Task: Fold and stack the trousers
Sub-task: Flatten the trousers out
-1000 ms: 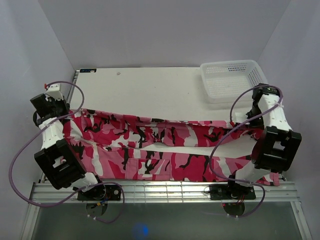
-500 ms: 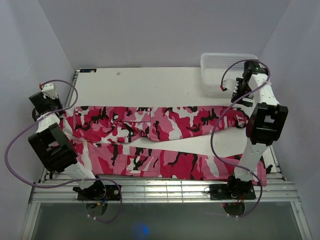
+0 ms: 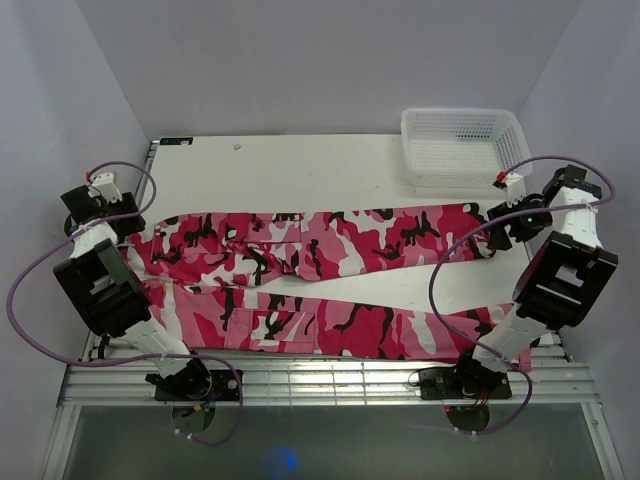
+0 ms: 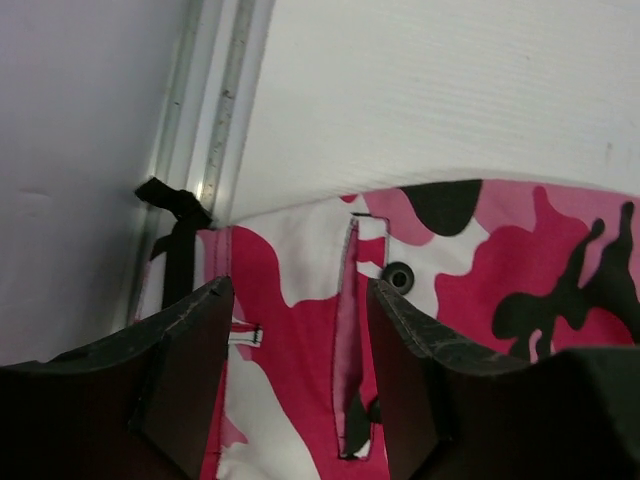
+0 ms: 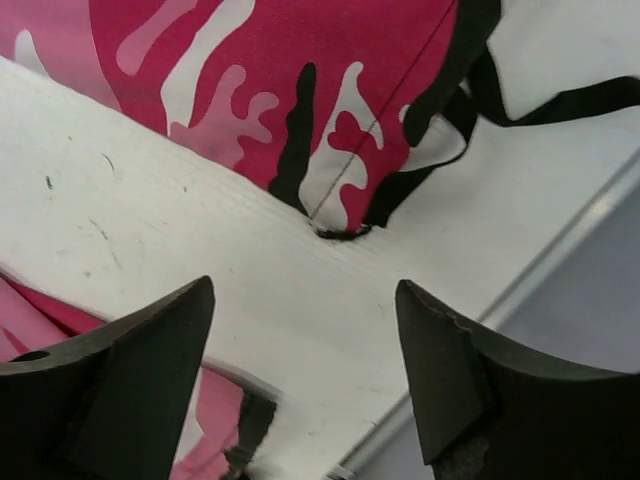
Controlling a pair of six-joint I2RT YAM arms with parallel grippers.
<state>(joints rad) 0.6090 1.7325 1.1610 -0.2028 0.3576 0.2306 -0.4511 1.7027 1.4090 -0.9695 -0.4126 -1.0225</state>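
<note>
The pink, white and black camouflage trousers point(image 3: 320, 245) lie flat across the table, waist at the left, both legs running right. In the left wrist view the waistband point(image 4: 300, 270), with its fly and a black button point(image 4: 400, 277), lies just below my left gripper point(image 4: 298, 290). That gripper is open and holds nothing. At the left table edge in the top view, the left gripper point(image 3: 118, 222) hangs over the waist. My right gripper point(image 5: 305, 290) is open over bare table, just short of the upper leg's cuff point(image 5: 340, 180). From above, the right gripper point(image 3: 497, 222) sits at that cuff's end.
A white mesh basket point(image 3: 460, 145) stands at the back right corner. A black drawstring point(image 5: 560, 100) trails from the cuff toward the right table edge. The lower trouser leg point(image 3: 350, 325) runs along the near edge, by the metal rail point(image 3: 320, 380). White walls close in on both sides.
Both grippers held the trousers up a second ago; they laid them flat toward the back and opened. The right arm has since turned, its gripper still near the cuff.
</note>
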